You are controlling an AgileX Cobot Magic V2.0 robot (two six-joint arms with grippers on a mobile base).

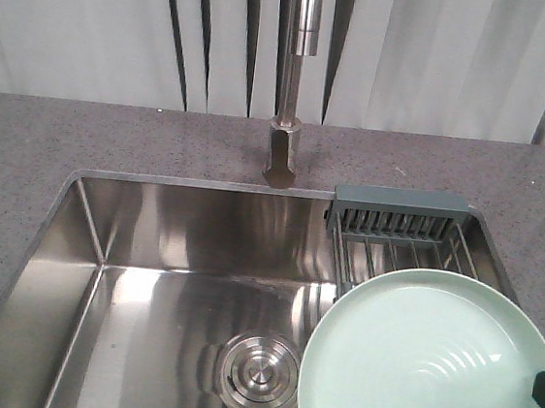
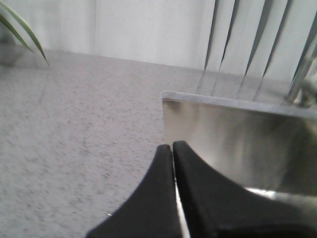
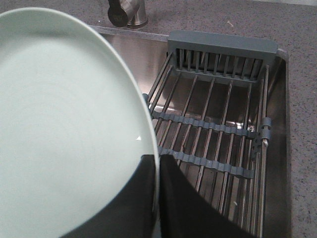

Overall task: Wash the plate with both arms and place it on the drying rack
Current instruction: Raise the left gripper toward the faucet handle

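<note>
- Mint-green plate (image 1: 436,367): one item, held above the right near part of the sink (image 1: 149,269), face towards the front camera. In that view it covers the near end of the drying rack (image 1: 400,242); whether the two touch cannot be told.
- Right jaws: closed on the plate's rim, with the rim pinched between the two black fingers (image 3: 188,208). Only a small black part shows at the right edge of the front view.
- Left jaws: pressed together with nothing between them, only a thin pale seam separating the fingers (image 2: 148,198). They sit by a corner of the sink, partly over the desk (image 1: 64,143).
- Drying rack: one item, spanning the right end of the sink. It has parallel steel bars, two grey-green cross strips and a slotted grey-green caddy (image 3: 223,52) at the far end. No dishes rest on the visible bars.
- Obstructions: one steel tap (image 1: 292,79) stands behind the sink at centre, well apart from the plate.
- Sink: one brushed steel basin with one round drain (image 1: 257,373), just left of the plate's edge.
- Desk: grey speckled stone surrounding the sink on all visible sides.
- Room: pale vertical blinds (image 1: 77,18) behind the desk; green plant leaves (image 2: 20,29) at the upper left of the left wrist view.
</note>
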